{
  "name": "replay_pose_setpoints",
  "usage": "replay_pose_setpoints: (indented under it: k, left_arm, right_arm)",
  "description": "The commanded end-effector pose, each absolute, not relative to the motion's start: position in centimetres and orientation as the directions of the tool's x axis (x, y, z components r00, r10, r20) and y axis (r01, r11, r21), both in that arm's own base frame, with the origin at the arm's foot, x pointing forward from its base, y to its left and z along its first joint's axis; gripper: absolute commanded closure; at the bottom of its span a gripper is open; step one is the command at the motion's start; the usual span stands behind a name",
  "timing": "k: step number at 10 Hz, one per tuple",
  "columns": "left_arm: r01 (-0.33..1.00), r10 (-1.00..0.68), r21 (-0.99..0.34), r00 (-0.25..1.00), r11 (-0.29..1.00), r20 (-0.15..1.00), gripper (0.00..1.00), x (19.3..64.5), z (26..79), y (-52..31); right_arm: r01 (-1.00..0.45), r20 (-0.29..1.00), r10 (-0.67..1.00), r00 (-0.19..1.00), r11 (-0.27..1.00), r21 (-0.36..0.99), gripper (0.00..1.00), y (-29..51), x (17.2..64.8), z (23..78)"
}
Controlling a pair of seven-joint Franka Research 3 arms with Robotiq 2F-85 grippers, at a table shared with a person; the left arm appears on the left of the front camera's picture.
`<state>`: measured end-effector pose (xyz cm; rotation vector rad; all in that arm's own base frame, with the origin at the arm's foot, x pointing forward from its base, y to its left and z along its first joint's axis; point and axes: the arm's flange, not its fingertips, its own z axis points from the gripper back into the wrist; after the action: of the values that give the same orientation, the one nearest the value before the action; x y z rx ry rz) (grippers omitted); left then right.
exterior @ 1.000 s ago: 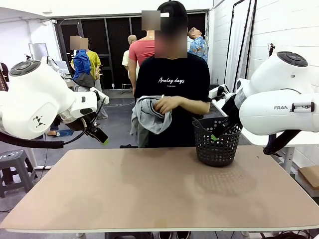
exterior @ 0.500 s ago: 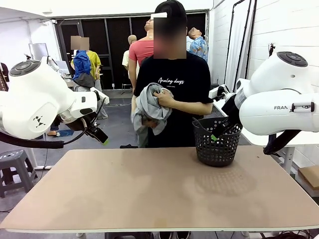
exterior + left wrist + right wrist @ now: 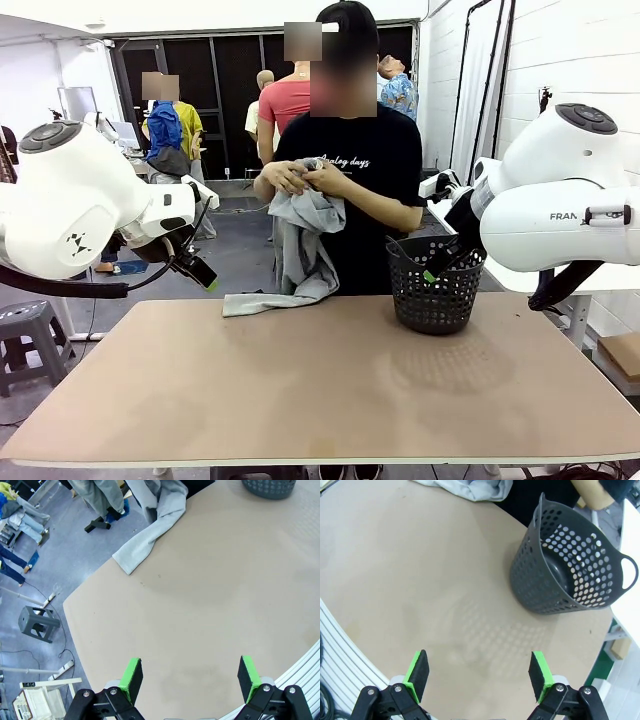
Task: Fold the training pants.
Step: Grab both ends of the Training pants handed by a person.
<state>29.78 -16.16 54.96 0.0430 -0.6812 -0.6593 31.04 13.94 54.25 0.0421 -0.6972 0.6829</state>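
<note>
Both spread, empty: left gripper [image 3: 189, 674], right gripper [image 3: 479, 672]. Person's hands [image 3: 288, 178] hold training pants [image 3: 305, 245], one leg on table [image 3: 300, 400]; wait until flat, then pinch corners.

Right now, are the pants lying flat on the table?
No, the person's hands hold the pants up by the top, and just one leg end trails onto the far edge of the table.

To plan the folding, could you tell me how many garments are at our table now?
1: the training pants, held up by the person's hands at the far edge, one leg end lying on the table. The basket looks empty.
</note>
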Motion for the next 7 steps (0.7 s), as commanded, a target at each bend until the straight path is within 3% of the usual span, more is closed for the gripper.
replay_pose_setpoints:
  k: [1, 7]
  left_arm:
    - [0.561, -0.586, 0.248, 0.572, 0.79, 0.574, 0.0, 30.02, 54.94, -16.06]
    - [0.561, -0.586, 0.248, 0.572, 0.79, 0.574, 0.0, 30.02, 54.94, -16.06]
  right_arm:
    - [-0.593, 0.605, 0.566, 0.561, 0.784, -0.183, 0.0, 13.97, 31.14, 54.15]
    - [-0.593, 0.605, 0.566, 0.561, 0.784, -0.183, 0.0, 13.97, 31.14, 54.15]
